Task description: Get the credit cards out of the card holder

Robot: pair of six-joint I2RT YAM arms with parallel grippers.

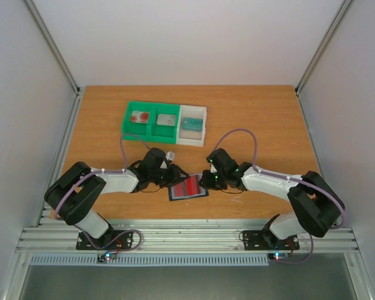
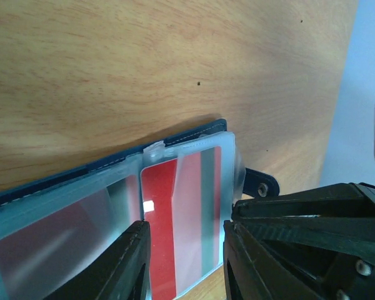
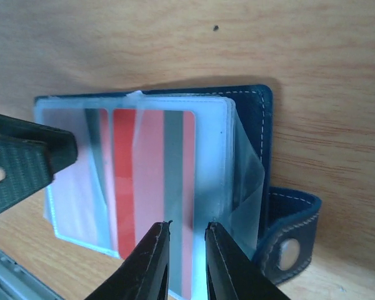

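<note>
The card holder point(image 1: 189, 188) lies open on the table between my two grippers. It has a dark blue-black edge point(image 3: 262, 125), clear sleeves and a snap tab point(image 3: 290, 240). A red and pink striped credit card point(image 2: 181, 212) sits in the top sleeve; it also shows in the right wrist view point(image 3: 150, 169). My left gripper point(image 2: 184, 253) is open, and its fingers straddle that sleeve from the holder's left side. My right gripper point(image 3: 187, 250) is open by a narrow gap over the card's right edge and the sleeve. A card with a red blotch point(image 1: 139, 117) lies in the tray.
A green and white compartment tray point(image 1: 151, 131) stands behind the grippers at mid table. A greyish card point(image 1: 167, 120) lies in its middle compartment and a teal item point(image 1: 191, 124) in its white one. The left finger point(image 3: 25, 162) shows at the left of the right wrist view.
</note>
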